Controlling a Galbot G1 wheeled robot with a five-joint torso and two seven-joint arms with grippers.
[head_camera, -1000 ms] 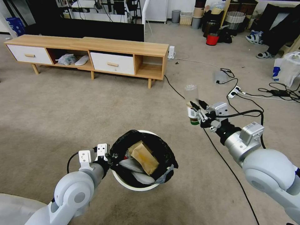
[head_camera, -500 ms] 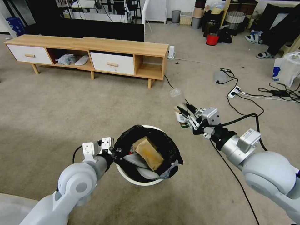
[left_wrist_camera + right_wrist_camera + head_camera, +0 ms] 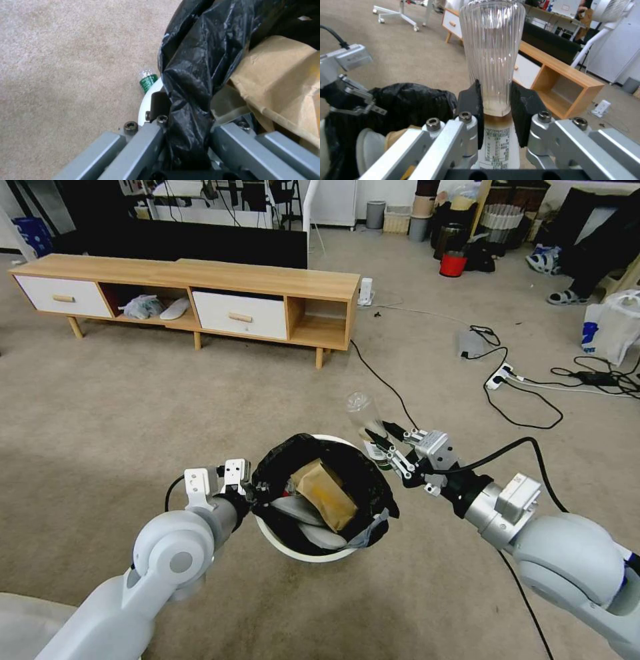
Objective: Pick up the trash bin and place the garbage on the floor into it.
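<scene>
The trash bin (image 3: 300,553) is round and white, lined with a black bag, and holds a tan box (image 3: 325,493) and pale litter. My left gripper (image 3: 252,491) is shut on the bin's left rim, its fingers clamped over the bag (image 3: 190,82). My right gripper (image 3: 381,441) is shut on a clear ribbed bottle (image 3: 360,410) with a label, held cap-down just over the bin's far right rim. The right wrist view shows both pads (image 3: 471,103) squeezing the bottle (image 3: 491,50). A small green-and-clear bottle (image 3: 146,80) peeks past the rim; whether it lies on the carpet is unclear.
A long wooden TV cabinet (image 3: 267,280) stands at the back. Black cables (image 3: 513,400) and a power strip (image 3: 500,377) cross the carpet on the right. A red bucket (image 3: 453,265) and a small grey bin (image 3: 375,213) sit far back. Open carpet lies left of the bin.
My right gripper has carried the bottle left and nearer, from over the cable to the bin's rim. My left arm has shifted the bin right and slightly farther away.
</scene>
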